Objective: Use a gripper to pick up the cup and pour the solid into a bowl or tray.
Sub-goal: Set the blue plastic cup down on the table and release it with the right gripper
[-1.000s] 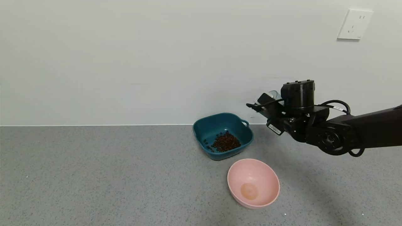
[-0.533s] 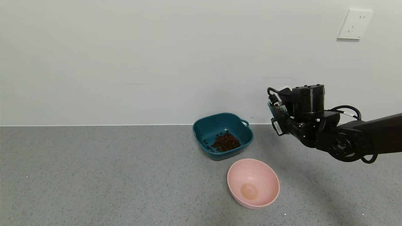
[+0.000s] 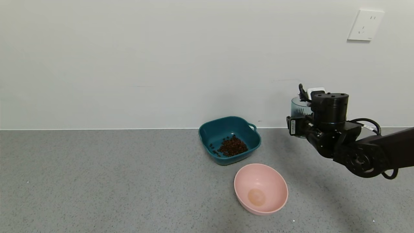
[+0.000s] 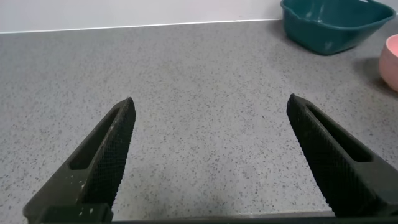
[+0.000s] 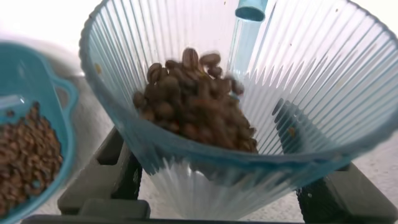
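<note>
My right gripper (image 3: 302,127) is shut on the ribbed grey-blue cup (image 3: 299,107) and holds it upright in the air, to the right of the dark teal basin (image 3: 207,130). In the right wrist view the cup (image 5: 292,93) sits between the fingers (image 5: 118,171) and holds a heap of brown beans (image 5: 199,109). The basin (image 5: 43,93) beside it also holds a pile of beans (image 3: 232,146). My left gripper (image 4: 211,143) is open and empty, well above the bare grey table, out of the head view.
A round pink bowl (image 3: 260,187) stands in front of the teal basin, and both show at the edge of the left wrist view (image 4: 329,25). The wall runs close behind the basin, with a socket (image 3: 365,25) high on the right.
The right gripper has swung the cup from tilted toward the basin back to upright. It has moved right and slightly down, away from the basin.
</note>
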Controlling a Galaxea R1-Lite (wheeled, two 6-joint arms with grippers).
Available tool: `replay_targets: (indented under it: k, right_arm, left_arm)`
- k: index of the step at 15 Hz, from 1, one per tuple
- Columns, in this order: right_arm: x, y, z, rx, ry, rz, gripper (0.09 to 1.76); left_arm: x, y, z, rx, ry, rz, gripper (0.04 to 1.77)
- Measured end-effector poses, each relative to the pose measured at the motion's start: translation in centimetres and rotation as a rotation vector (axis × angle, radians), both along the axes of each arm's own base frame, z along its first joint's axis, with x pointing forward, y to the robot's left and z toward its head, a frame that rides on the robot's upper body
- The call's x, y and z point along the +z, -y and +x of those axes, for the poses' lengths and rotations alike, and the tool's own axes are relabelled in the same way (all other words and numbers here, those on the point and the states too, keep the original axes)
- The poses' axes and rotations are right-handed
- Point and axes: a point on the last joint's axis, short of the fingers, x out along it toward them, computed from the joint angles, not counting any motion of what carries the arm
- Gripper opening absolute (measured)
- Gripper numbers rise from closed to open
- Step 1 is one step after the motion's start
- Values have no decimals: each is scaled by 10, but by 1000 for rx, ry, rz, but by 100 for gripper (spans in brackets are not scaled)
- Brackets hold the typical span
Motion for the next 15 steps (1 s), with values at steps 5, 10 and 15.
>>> replay_targets:
  k: [5, 10, 15]
  right_arm:
    - [-16, 2, -10, 6, 63, 42, 136]
    - [-31, 6, -2, -21, 103, 53, 136]
    - [-45, 24, 10, -69, 89, 48, 136]
  left_arm:
    - [0, 0, 0, 0, -1, 0, 175]
    - [0, 0, 0, 0, -1, 0, 175]
    - [0, 0, 0, 0, -1, 0, 175]
